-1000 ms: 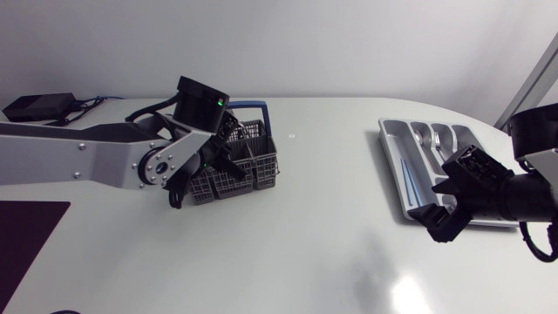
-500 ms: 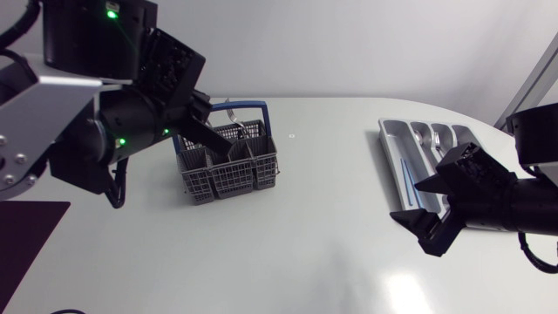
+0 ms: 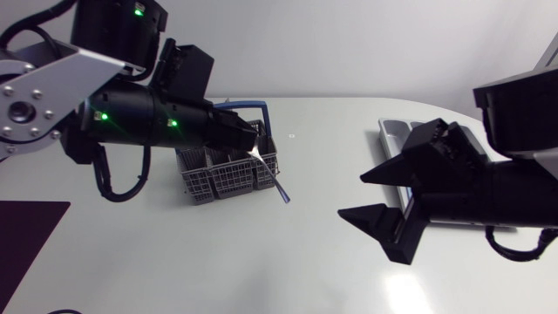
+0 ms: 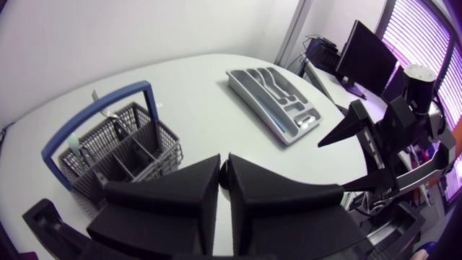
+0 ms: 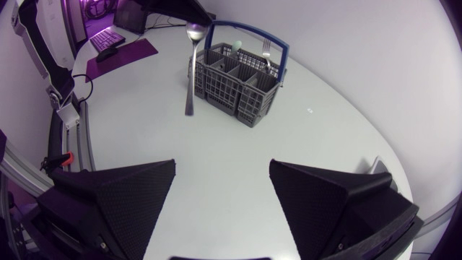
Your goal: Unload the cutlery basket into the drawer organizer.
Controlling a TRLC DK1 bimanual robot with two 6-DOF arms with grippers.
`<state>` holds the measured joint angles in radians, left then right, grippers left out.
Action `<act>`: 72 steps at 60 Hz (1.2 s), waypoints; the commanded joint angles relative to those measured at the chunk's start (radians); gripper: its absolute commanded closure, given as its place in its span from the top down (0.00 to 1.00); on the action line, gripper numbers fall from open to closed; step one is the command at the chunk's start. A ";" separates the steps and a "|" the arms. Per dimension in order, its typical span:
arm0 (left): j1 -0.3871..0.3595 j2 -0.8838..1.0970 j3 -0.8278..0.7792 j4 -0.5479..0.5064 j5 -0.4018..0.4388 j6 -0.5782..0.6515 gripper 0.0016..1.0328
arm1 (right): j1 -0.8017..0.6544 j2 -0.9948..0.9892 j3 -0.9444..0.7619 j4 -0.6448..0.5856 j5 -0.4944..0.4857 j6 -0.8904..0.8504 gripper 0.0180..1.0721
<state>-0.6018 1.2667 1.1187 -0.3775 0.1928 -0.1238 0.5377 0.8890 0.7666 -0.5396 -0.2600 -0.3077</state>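
Observation:
The grey wire cutlery basket (image 3: 228, 173) with a blue handle stands left of the table's middle; a fork (image 5: 266, 47) and a pale handle stick out of it. My left gripper (image 3: 251, 139) hangs above the basket's right end, shut on a spoon (image 3: 277, 187) that slants down to the right. From the right wrist view the spoon (image 5: 190, 79) dangles in front of the basket (image 5: 238, 87). The grey drawer organizer (image 3: 408, 138) lies at the right, partly hidden by my right arm. My right gripper (image 3: 351, 197) is open and empty, raised left of the organizer (image 4: 278, 97).
A dark mat (image 3: 30, 235) lies at the table's front left corner. A small mark (image 3: 292, 136) sits on the table just right of the basket. Bare white tabletop stretches between basket and organizer.
My left arm rose from the basket, drew the spoon out and carried it rightward. My right gripper lifted from the organizer's front end and swung left toward the table's middle.

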 commanded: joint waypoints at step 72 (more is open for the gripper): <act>0.017 0.138 0.058 -0.001 0.208 -0.112 0.03 | 0.139 0.507 0.287 0.116 -0.073 0.085 0.11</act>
<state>-0.5789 1.3945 1.1553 -0.3843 0.3882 -0.2104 0.6724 1.3785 1.0382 -0.4038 -0.3290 -0.2420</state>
